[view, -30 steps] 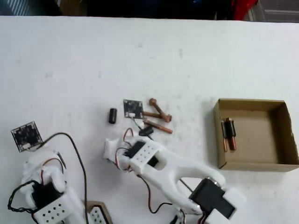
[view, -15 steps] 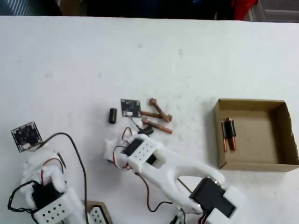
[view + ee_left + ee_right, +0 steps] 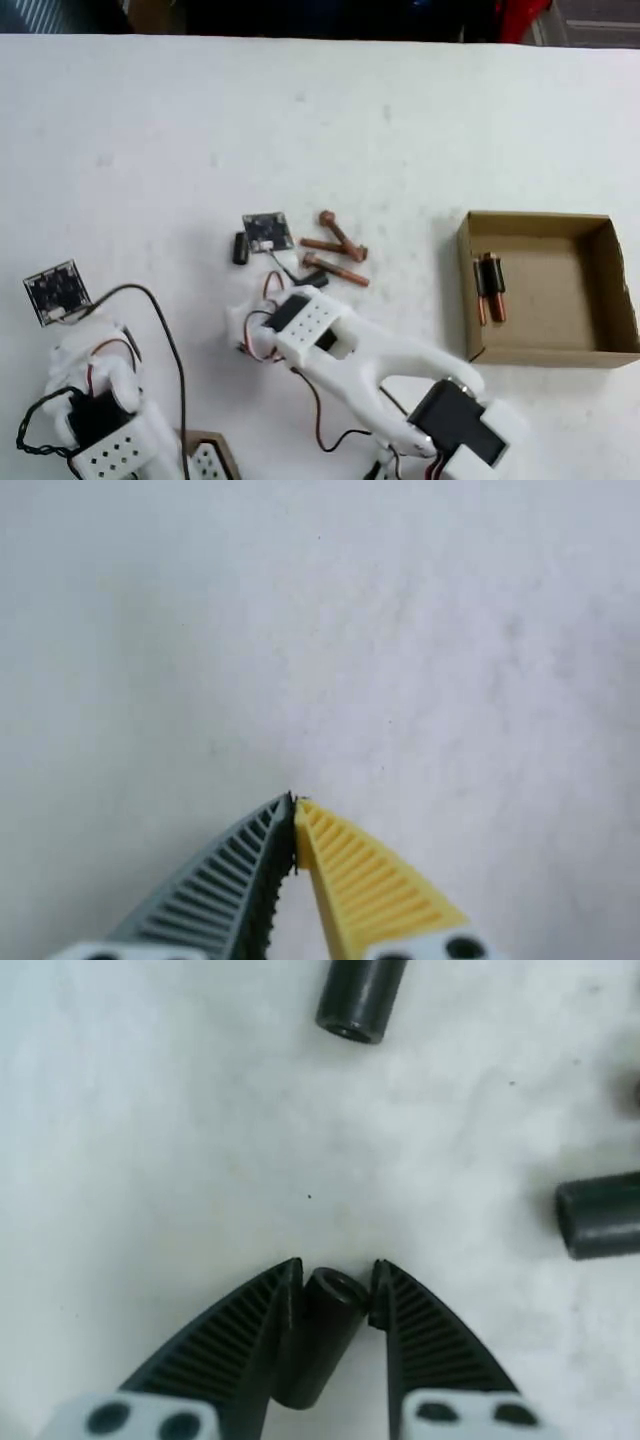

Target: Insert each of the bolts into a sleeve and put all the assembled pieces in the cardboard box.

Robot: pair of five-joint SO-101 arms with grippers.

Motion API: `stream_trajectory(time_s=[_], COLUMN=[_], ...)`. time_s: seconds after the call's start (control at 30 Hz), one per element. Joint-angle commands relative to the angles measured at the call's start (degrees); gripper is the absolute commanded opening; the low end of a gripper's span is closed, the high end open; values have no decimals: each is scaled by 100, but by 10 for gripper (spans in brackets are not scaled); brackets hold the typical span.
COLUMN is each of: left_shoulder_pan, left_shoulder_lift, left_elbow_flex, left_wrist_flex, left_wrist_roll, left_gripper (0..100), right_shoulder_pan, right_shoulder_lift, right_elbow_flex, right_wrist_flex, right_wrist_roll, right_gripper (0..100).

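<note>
Sleeve [image 3: 320,1340] in right pincer [image 3: 336,1270] (wrist view), perhaps three bolts [image 3: 337,270] overhead

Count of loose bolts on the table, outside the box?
3, all left of the cardboard box: a slanted bolt overlapping a level bolt, and a third bolt just nearer the arms. The right arm could hide more.

- The left arm [image 3: 95,410] sits folded at the near left; the left gripper [image 3: 294,815] has its grey and yellow fingers pressed together.
- The right arm [image 3: 370,365] stretches forward toward the middle; the right gripper [image 3: 335,1282] clamps a black sleeve [image 3: 318,1335].
</note>
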Motion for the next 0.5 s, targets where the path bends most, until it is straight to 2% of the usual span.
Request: stream_trajectory(time_s=[0.0, 0.3, 0.47], left_shoulder_pan=[-75, -75, -75], left_shoulder_lift=[-48, -48, -48], left_elbow_flex=[-9, -9, -9], left_wrist_flex=[53, 53, 53], left_wrist_roll=[-44, -44, -44], left_gripper=[23, 23, 23], right_shoulder_pan=[321, 760, 901], right_shoulder_lift=[-110, -110, -92], right_elbow_flex=[-97, -220, -782], right_wrist_flex=[136, 145, 734], right_wrist_roll=[554, 1978, 2708], right_gripper=[108, 108, 108])
